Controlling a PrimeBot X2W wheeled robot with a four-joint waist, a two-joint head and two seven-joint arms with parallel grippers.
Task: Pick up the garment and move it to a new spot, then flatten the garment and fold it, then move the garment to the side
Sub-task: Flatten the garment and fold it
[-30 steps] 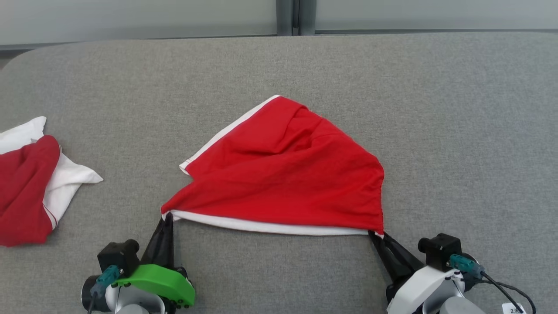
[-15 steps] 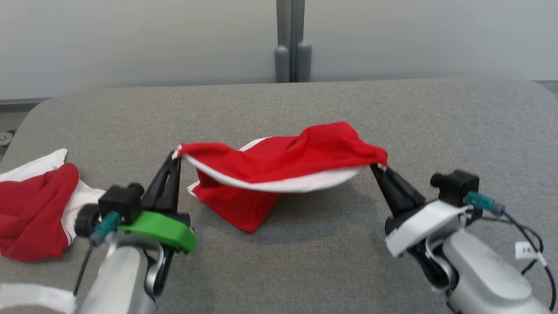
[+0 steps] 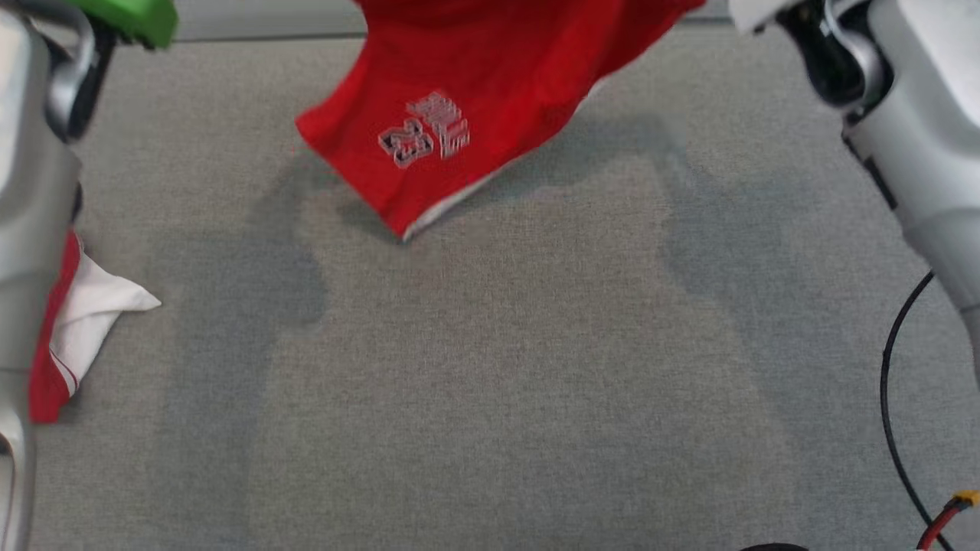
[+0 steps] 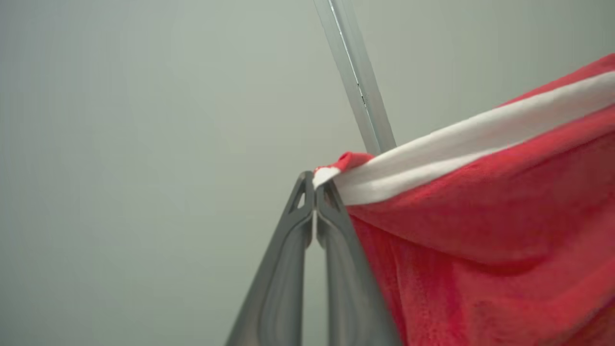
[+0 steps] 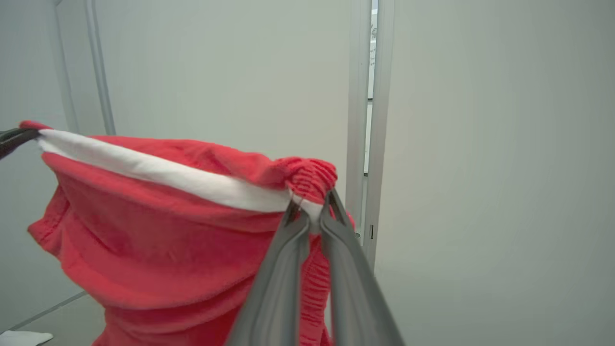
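A second ago the garment [image 3: 475, 99] lay spread on the grey table [image 3: 490, 383] with a gripper at each end of its near edge. Now it hangs above the table's far half, stretched between the two raised arms, and the head camera has shifted too, so the framing differs. The red cloth drapes down with its printed number [image 3: 425, 130] facing the head camera. Its lowest corner dips close to the table over its own shadow, and whether it brushes the surface I cannot tell. This suggests the flattening is under way, the garment being swung up to be laid out flat, with folding yet to come. The left gripper [image 4: 314, 185] has its jaws pressed together on one end of the white band [image 4: 456, 149]. The right gripper [image 5: 310, 214] pinches the other end, where the red elastic bunches just above its tips. Both arms are lifted high over the table, the left forearm [image 3: 31, 191] at its left edge and the right forearm [image 3: 919, 153] at its right. A second red-and-white cloth [image 3: 84, 314] rests on the table's left side, well apart from the hanging garment.
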